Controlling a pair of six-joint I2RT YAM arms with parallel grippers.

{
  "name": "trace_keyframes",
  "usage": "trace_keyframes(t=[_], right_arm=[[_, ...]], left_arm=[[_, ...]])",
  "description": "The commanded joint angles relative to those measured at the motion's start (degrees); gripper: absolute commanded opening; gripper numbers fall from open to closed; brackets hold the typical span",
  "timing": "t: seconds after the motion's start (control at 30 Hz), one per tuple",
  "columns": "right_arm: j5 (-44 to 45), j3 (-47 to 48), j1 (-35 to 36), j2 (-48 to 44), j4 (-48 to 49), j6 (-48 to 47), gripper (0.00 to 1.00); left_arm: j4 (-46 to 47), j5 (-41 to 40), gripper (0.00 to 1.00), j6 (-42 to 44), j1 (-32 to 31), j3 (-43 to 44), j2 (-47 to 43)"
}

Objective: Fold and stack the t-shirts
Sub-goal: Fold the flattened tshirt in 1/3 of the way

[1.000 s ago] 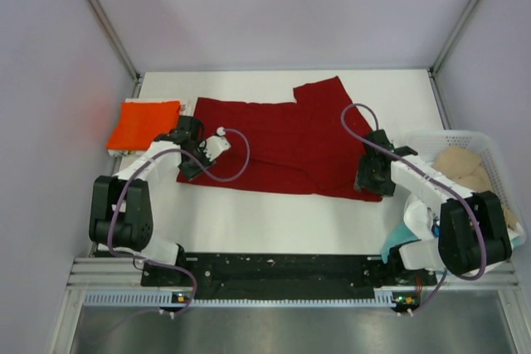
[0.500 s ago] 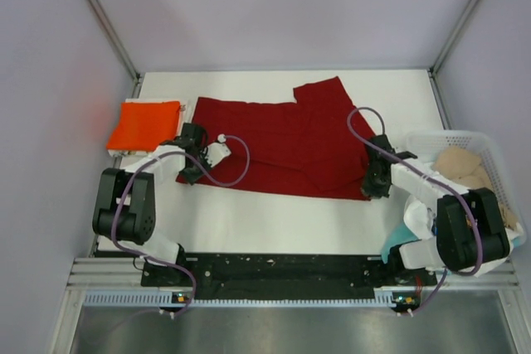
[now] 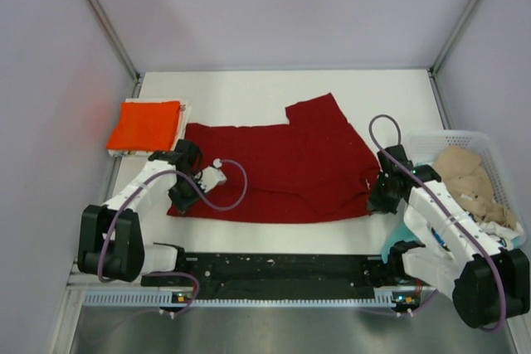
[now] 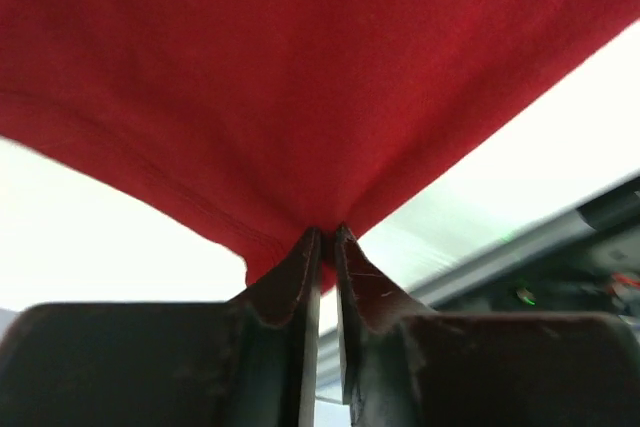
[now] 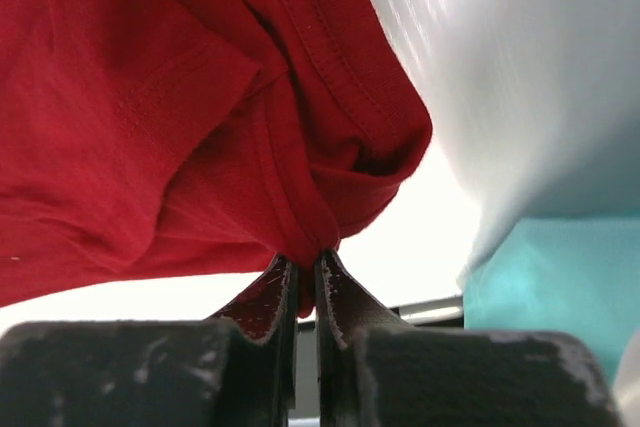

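Top external: large dark red cloth t-shirt (image 3: 282,167) lies centre, fold unfinished. Left jaws clenched on its 8 o'clock corner, right jaws on its 4 o'clock edge. Bright orange-red folded t-shirt (image 3: 148,124), 10 o'clock, looks done. Beige crumpled shirts (image 3: 460,167) remain, 3 o'clock.

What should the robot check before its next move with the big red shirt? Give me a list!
1. Left gripper pinching the dark red t-shirt: ok. It is shut on the shirt's near-left edge.
2. Right gripper pinching the shirt: ok. It is shut on bunched cloth near the neck label.
3. Shirt lying flat: not ok. It is rumpled by the right gripper, and a flap juts out on the far side.
4. Orange-red t-shirt folded: ok. It lies at the far left, beside the red one.
5. How firmly each pinch holds: cannot tell.
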Motion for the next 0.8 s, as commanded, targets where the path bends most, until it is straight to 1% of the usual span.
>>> trace_keyframes(t=[0.0, 0.03, 0.07, 0.1, 0.17, 0.27, 0.33, 0.37, 0.4, 0.47, 0.5, 0.57, 0.63, 0.7, 0.77], right_arm=[[-2.1, 0.7, 0.8, -4.5, -7.9, 2.9, 0.14], [-2.0, 0.8, 0.8, -5.0, -8.7, 2.6, 0.3], [-1.6, 1.5, 0.9, -5.5, -9.3, 2.2, 0.43], [-1.2, 2.4, 0.8, -5.7, -9.7, 1.9, 0.49], [-0.6, 4.8, 0.9, -5.3, -9.4, 1.0, 0.54], [-0.2, 9.0, 0.9, -3.2, -7.2, -3.2, 0.55], [1.1, 11.2, 0.9, -0.3, -5.2, -6.0, 0.55], [1.6, 12.4, 0.9, 1.4, -3.4, -7.2, 0.55], [2.3, 13.0, 0.8, 4.3, -1.9, -8.3, 0.51], [2.6, 14.1, 0.2, 8.6, 0.9, -10.1, 0.42], [1.3, 14.1, 0.0, 11.1, 2.7, -11.1, 0.4], [-2.0, 14.6, 0.0, 15.0, 5.3, -12.9, 0.4], [-2.2, 14.2, -0.1, 17.9, 7.1, -13.6, 0.41], [-1.5, 13.6, -0.2, 19.6, 8.3, -14.4, 0.42], [-1.7, 12.7, -0.2, 20.8, 9.6, -15.2, 0.42]], left_arm=[[-15.4, 6.8, 0.24, 2.6, -0.8, -0.7, -2.2], [-16.2, 7.5, 0.28, 3.2, -0.8, 0.0, -2.2], [-16.0, 7.9, 0.32, 3.4, -0.8, 0.5, -2.3], [-15.5, 8.1, 0.33, 3.4, -0.8, 1.4, -2.2], [-14.3, 9.1, 0.34, 3.0, -0.8, 4.3, -1.5], [-10.8, 10.9, 0.35, -0.1, -0.9, 11.2, 1.3], [-10.7, 15.1, 0.35, -2.0, -1.4, 17.5, 4.9], [-10.6, 16.9, 0.35, -3.0, -2.7, 20.9, 6.4], [-10.0, 18.8, 0.35, -3.6, -4.3, 23.3, 8.5], [-6.1, 22.1, 0.35, -4.5, -9.8, 26.6, 10.2], [-3.4, 24.2, 0.36, -4.3, -13.3, 26.7, 10.7], [3.8, 26.2, 0.36, -3.7, -19.8, 25.6, 11.5], [12.2, 25.1, 0.36, -3.2, -27.2, 24.1, 13.2], [18.2, 23.4, 0.36, -2.5, -33.0, 24.0, 16.5], [22.3, 23.9, 0.35, -1.7, -36.9, 24.9, 20.5]])
